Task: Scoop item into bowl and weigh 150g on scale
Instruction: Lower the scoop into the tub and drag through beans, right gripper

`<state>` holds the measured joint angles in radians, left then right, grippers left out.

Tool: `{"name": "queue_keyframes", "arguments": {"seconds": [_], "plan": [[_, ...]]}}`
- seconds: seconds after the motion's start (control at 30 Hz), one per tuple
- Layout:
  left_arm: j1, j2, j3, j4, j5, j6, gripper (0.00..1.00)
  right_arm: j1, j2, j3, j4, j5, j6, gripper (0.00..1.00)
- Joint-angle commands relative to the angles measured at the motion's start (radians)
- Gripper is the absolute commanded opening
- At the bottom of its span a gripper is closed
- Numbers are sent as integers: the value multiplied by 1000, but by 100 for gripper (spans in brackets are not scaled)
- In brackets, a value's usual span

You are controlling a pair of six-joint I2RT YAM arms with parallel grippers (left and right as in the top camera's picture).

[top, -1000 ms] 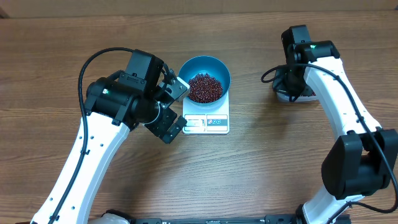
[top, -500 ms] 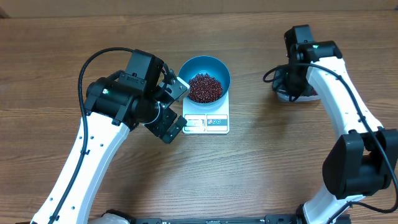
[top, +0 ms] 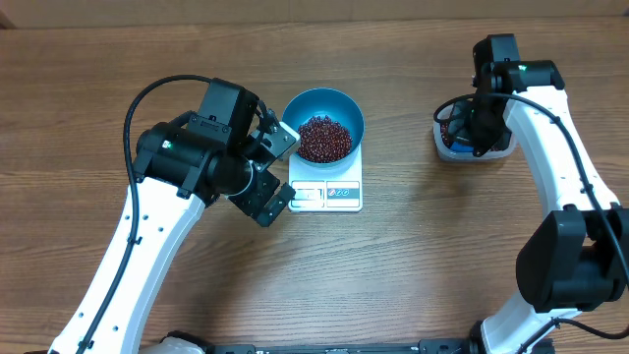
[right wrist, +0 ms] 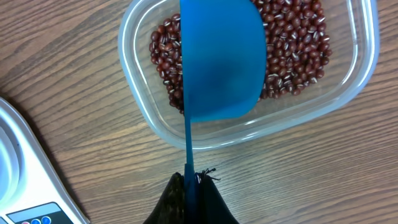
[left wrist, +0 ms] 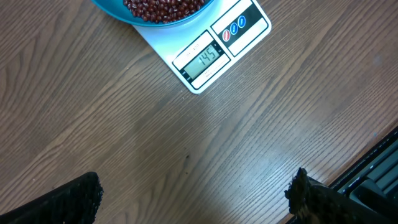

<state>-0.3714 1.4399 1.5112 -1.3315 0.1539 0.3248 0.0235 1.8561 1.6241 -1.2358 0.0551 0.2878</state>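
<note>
Beans [top: 323, 139]: 1 loose red-brown heap, lying in the blue bowl [top: 326, 97], just ahead of the left gripper [top: 282, 169]. The bowl is sitting on the white scale [top: 340, 195], whose display is showing 145 and facing that gripper. Left gripper: fingers standing wide apart, gripping nothing, hanging beside the scale's edge. Right gripper [right wrist: 192, 185]: fingers pressing together on the handle of a blue scoop [right wrist: 219, 62], which is reaching forward from it over a clear tub [right wrist: 140, 118] holding more beans, well apart from the bowl.
</note>
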Motion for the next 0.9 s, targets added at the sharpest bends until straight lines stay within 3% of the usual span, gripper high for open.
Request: {"name": "queue_keyframes", "arguments": {"seconds": [0.0,0.87], "plan": [[5,-13,-3,1,15,23,99,-19,-1,50,11,10,-6,4],[5,-13,-3,1,15,23,100,-95,-5,95,16,-303,-146,4]]}}
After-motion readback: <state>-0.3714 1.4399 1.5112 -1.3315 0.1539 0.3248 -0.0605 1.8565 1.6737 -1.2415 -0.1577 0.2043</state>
